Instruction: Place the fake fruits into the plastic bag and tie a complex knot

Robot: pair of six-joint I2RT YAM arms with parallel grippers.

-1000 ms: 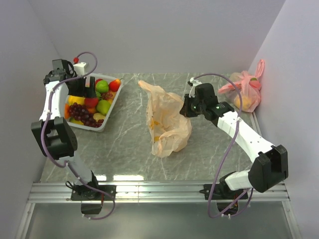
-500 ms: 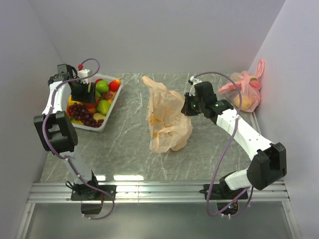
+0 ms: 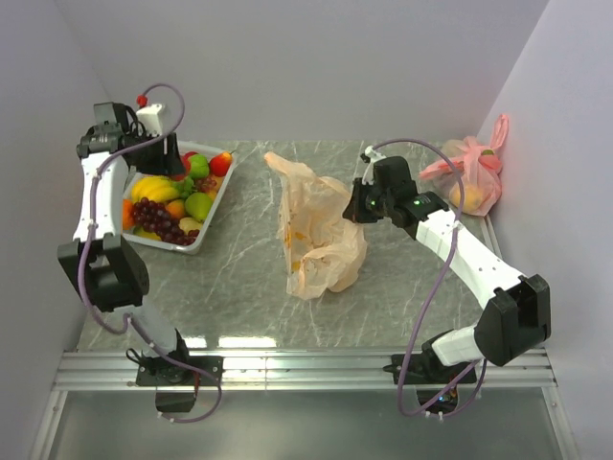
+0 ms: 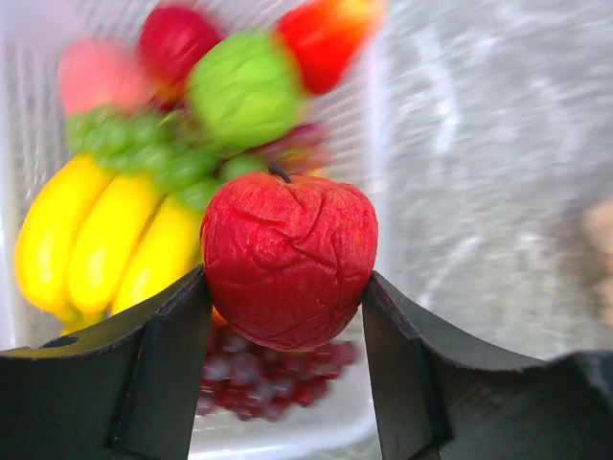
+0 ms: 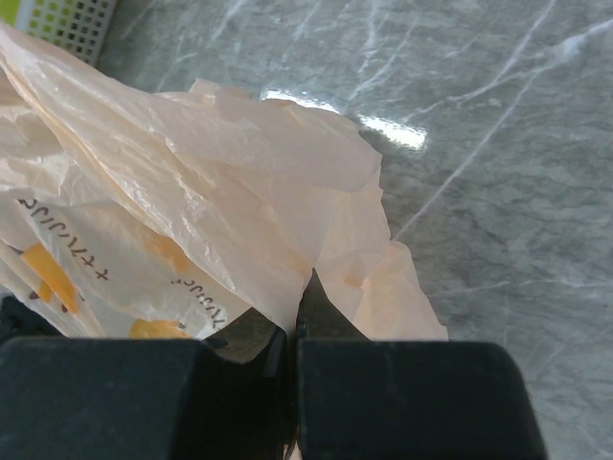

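My left gripper (image 4: 285,282) is shut on a red apple (image 4: 287,259) and holds it above the white tray (image 3: 208,233) at the back left. The other fake fruits lie in the tray: yellow bananas (image 4: 96,240), a green apple (image 4: 244,86), green grapes (image 4: 153,153) and purple grapes (image 3: 158,218). In the top view this left gripper (image 3: 172,161) hangs over the tray's far end. The peach-orange plastic bag (image 3: 321,230) stands crumpled mid-table. My right gripper (image 5: 302,287) is shut on a fold of the bag (image 5: 192,192), pinching its right upper edge (image 3: 356,206). No knot is in view on this bag.
A pink tied bag (image 3: 474,177) with a yellow fruit inside sits in the back right corner against the wall. White walls close the table on the left, back and right. Grey marble table (image 3: 239,287) shows between tray and bag.
The left gripper's jaws closed on the red apple and lifted it up out of the tray. The right gripper kept its pinch on the bag, which shifted only slightly.
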